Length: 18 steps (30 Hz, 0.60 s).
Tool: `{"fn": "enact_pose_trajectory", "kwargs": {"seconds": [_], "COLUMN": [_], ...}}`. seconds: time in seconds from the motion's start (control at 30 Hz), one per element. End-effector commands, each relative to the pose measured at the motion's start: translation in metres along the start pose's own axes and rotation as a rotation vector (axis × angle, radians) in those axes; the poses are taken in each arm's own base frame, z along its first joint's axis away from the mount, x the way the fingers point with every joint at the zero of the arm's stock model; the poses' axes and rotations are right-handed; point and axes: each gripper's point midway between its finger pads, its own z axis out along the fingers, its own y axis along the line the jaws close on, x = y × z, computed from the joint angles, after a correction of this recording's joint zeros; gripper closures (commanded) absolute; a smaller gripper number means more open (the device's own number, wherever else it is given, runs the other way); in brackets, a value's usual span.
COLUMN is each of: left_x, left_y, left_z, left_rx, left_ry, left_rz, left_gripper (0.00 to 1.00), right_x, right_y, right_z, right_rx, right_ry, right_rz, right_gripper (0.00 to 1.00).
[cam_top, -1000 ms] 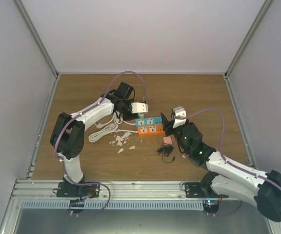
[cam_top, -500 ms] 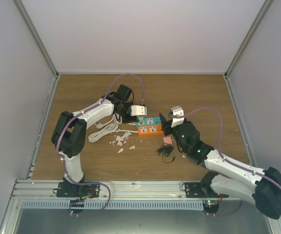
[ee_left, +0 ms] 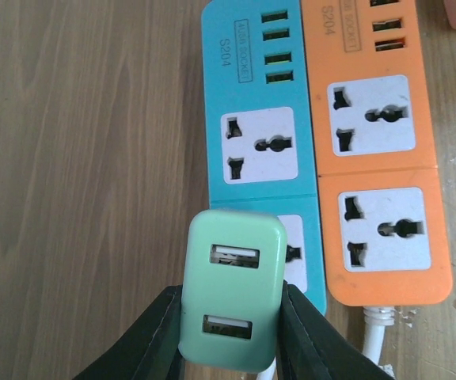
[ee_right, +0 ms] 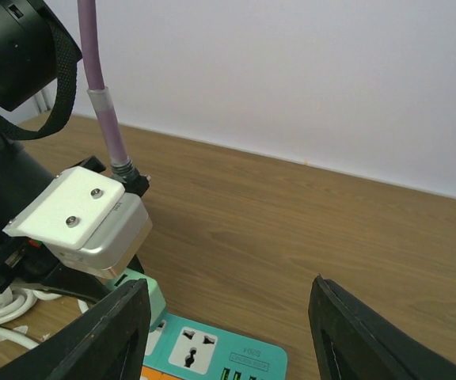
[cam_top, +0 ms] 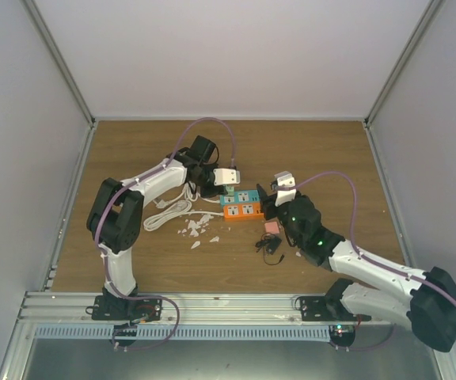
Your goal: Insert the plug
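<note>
Left gripper point(ee_left: 232, 321) pinching mint-green two-port USB charger plug point(ee_left: 233, 277) by its sides, over cable-end socket of teal plastic power strip point(ee_left: 258, 79) beside orange strip point(ee_left: 378, 158); right gripper point(ee_right: 228, 332) spread wide, near strips' USB end.

Smooth matt plastic plug point(ee_left: 232, 305) & blue strip point(ee_left: 256, 87); wood-grain tbl point(ee_left: 85, 158).

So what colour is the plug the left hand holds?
Pale green plug; left wrist view shows it best.
</note>
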Motion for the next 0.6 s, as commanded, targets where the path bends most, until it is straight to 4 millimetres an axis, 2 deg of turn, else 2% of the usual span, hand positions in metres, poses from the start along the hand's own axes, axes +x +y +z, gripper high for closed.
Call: {"fn": "enact_pose_trajectory", "kwargs": {"seconds": [0.0, 0.2, 0.43, 0.57], "left_x": [0.014, 0.019, 0.014, 0.021], "left_y": [-0.01, -0.016, -0.023, -0.025], "left_z": [0.019, 0.023, 0.025, 0.034], "left_rx": [0.061, 0.088, 0.112, 0.105], "left_ry": [0.029, 0.041, 0.039, 0.096], "left_rz": [-0.032, -0.046, -0.037, -0.025], "left_gripper": [1.0, 1.0, 1.0, 1.0], "right_x": [-0.014, -0.015, -0.014, -0.015], "right_y": [-0.002, -0.003, -0.002, -0.003], "right_z": [0.002, 0.002, 0.002, 0.002], "right_rx": [0.014, 0.017, 0.016, 0.016], "right_ry": [-0.03, -0.03, -0.029, -0.03], "right_rz": [0.026, 0.025, 0.023, 0.025], "right_gripper": [0.43, 0.42, 0.42, 0.42]}}
